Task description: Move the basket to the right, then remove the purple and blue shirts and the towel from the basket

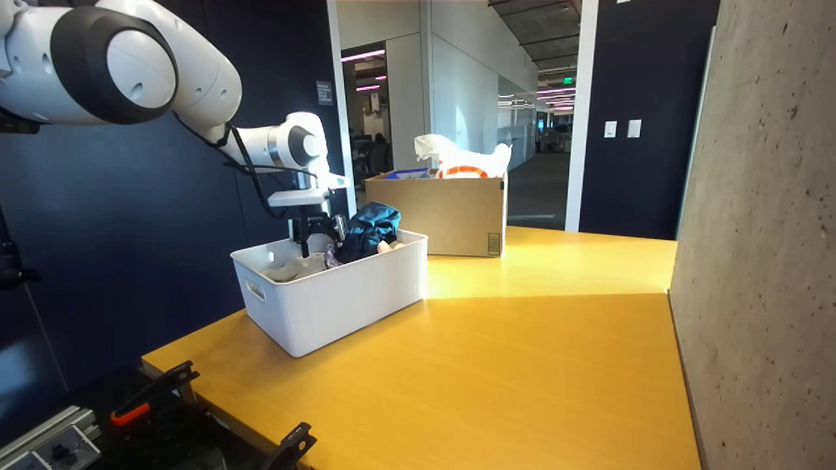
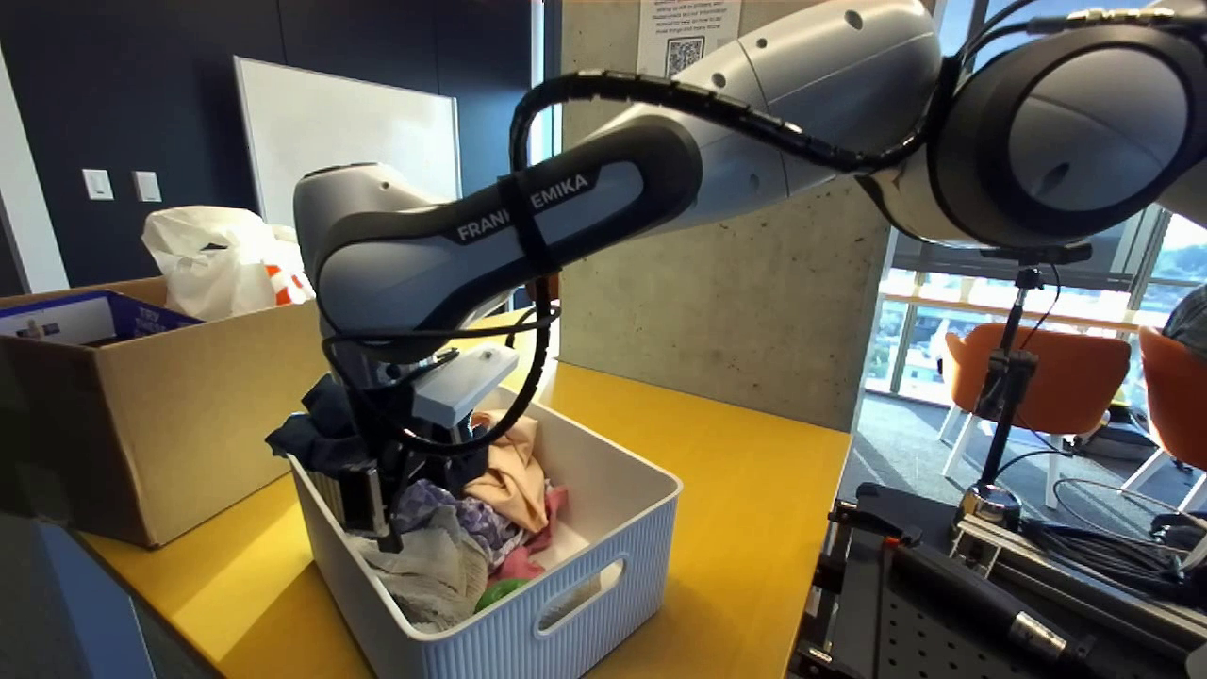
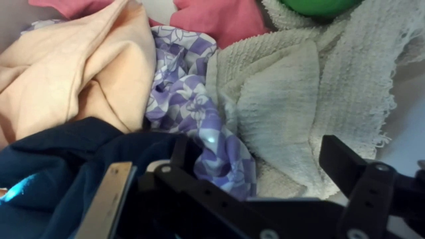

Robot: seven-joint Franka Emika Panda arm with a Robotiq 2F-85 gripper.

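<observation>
On the table [image 1: 509, 372] I am seeing a cardboard box [image 1: 434, 219], a white bag [image 1: 473, 161] poking from its top; orange chairs [image 2: 1080, 377] are standing before windows [image 2: 910, 335]

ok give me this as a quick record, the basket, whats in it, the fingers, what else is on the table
container: white plastic basket with a handle cutout, on yellow table
to remove: blue shirt, bulging above the rim; purple-and-white shirt; off-white towel; all in the basket
other contents: peach cloth; pink cloth; green item, partly in view
grasp: fingers spread apart inside the basket; contact with cloth unclear
nearby: cardboard box holding white plastic bag
</observation>
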